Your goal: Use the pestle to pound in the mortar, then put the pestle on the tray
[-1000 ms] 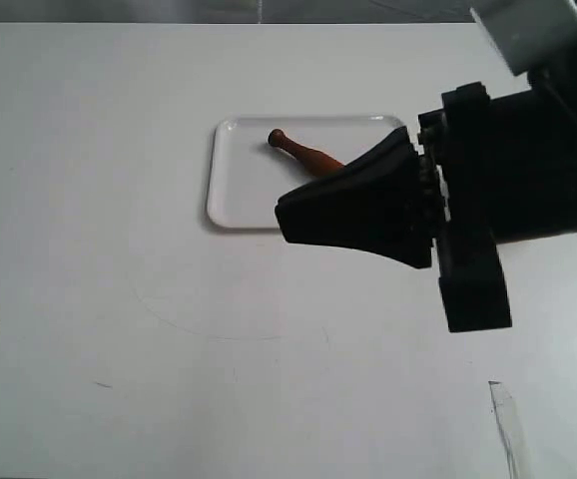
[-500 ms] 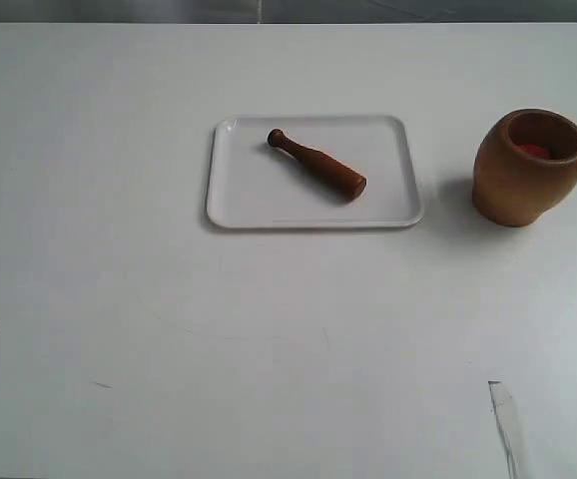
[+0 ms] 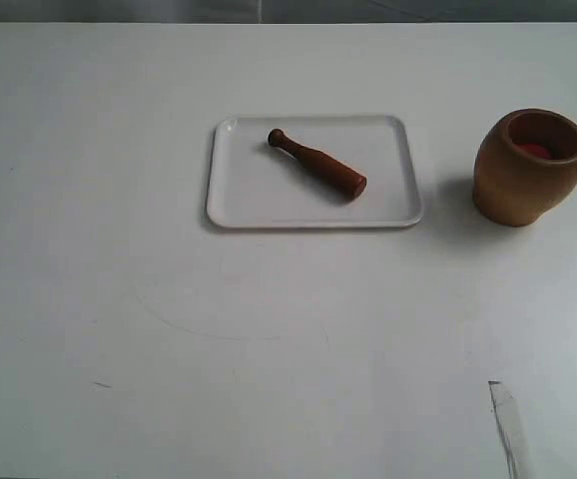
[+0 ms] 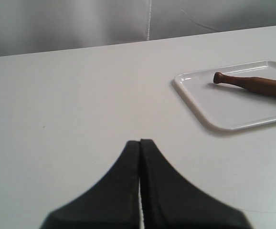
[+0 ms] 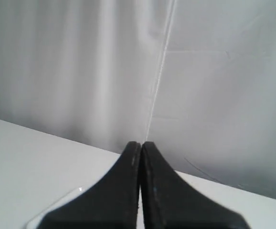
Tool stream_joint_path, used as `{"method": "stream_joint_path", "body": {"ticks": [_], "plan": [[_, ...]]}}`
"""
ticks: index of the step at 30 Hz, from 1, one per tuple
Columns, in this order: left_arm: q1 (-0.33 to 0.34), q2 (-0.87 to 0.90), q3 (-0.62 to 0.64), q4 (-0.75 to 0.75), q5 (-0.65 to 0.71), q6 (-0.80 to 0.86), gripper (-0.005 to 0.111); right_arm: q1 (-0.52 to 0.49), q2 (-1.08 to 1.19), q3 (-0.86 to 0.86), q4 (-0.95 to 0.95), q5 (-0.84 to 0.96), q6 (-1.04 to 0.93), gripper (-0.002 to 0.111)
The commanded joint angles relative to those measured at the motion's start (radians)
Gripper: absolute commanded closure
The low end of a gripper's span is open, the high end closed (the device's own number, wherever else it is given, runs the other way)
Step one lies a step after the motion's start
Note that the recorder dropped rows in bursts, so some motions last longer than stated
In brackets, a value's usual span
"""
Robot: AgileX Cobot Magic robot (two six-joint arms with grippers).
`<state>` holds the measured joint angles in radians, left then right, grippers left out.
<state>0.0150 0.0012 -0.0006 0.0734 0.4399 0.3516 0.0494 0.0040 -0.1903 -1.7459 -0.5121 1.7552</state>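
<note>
The pestle (image 3: 316,165) lies slantwise on the white tray (image 3: 244,200) in the exterior view, its knob toward the far left; the mortar (image 3: 523,180) stands upright on the bench (image 3: 119,299), apart to the tray's right. The left wrist view shows the left tool (image 4: 140,141) with jaws pressed together, gripping nothing. The right wrist view shows the right tool (image 5: 141,143) likewise pinched together, empty, facing a curtain (image 5: 71,71).

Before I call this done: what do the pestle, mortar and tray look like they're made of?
Slim dark reddish-brown pestle: looks like wood, smooth with a slight sheen. Rounded light-brown mortar: wood too, matte, reddish inside. Flat white tray: probably plastic or melamine; glossy glint at a corner, can't tell which.
</note>
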Motion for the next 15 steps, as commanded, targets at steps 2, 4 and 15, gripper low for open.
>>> {"method": "stream_joint_path", "body": {"ticks": [2, 4, 15], "plan": [[-0.008, -0.001, 0.001, -0.007, -0.003, -0.008, 0.107, -0.021, -0.004, 0.066, 0.002, 0.033, 0.002, 0.108], [-0.008, -0.001, 0.001, -0.007, -0.003, -0.008, 0.107, -0.021, -0.004, 0.076, 0.002, 0.035, 0.002, 0.108], [-0.008, -0.001, 0.001, -0.007, -0.003, -0.008, 0.107, -0.021, -0.004, 0.076, 0.154, 0.060, 0.000, 0.108]]}}
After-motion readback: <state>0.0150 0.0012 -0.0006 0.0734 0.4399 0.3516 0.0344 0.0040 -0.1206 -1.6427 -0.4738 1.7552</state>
